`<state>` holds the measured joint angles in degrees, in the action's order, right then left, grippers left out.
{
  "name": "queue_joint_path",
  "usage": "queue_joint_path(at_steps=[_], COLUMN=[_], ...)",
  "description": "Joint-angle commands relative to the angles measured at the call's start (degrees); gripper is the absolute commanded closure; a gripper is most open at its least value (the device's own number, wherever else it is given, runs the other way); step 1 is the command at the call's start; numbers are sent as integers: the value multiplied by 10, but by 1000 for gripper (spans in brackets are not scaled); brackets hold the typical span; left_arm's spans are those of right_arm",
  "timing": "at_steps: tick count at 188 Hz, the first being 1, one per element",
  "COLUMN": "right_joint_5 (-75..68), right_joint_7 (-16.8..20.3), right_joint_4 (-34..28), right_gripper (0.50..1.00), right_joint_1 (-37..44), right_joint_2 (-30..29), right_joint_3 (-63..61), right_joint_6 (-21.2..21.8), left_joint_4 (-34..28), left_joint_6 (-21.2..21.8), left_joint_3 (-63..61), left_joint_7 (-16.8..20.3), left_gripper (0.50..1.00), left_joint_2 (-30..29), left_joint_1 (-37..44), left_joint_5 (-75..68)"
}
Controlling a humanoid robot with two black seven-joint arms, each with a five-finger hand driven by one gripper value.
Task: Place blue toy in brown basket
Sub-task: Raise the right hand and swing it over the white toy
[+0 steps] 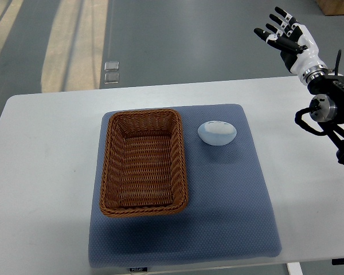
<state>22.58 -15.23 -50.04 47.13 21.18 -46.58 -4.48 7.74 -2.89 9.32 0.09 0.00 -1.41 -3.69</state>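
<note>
A pale blue rounded toy (pixel 217 133) lies on a blue-grey mat (pixel 229 212), just right of a brown wicker basket (pixel 144 162). The basket is rectangular and holds nothing. My right hand (pixel 284 31) is raised at the far right, beyond the table's back edge, well above and to the right of the toy. Its fingers are spread and hold nothing. The left arm is out of view.
The mat lies on a white table (pixel 46 172). Grey floor lies beyond the table, with two small pale squares (pixel 111 71) on it. My right forearm and its cables (pixel 329 112) hang over the table's right side.
</note>
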Motion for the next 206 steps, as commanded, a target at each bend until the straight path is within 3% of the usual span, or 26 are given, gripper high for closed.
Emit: queue_joint_path(at_steps=[1,45,90,140,190,206], right_joint_5=[9,122,291,402,409,398], right_joint_7=[9,54,85,126,185,220], right_joint_4=[-13,-23,-93,-147,-155,-154], right_gripper=[591,591,591,593,601,613], right_joint_1=[48,198,319,342,330,320], right_joint_2=[37,82,103,100,87,77], right_joint_3=[86,277,422,497,528,526], right_joint_6=[9,45,129,216,237,243], left_joint_4=[0,0,0,0,0,0], left_joint_6=[0,0,1,0,0,0], left_joint_3=[0,0,0,0,0,0], left_joint_7=[0,0,0,0,0,0], left_gripper=[500,500,500,500,500,500], left_joint_2=[0,0,0,0,0,0], left_joint_1=[0,0,0,0,0,0], left_joint_5=[0,0,0,0,0,0])
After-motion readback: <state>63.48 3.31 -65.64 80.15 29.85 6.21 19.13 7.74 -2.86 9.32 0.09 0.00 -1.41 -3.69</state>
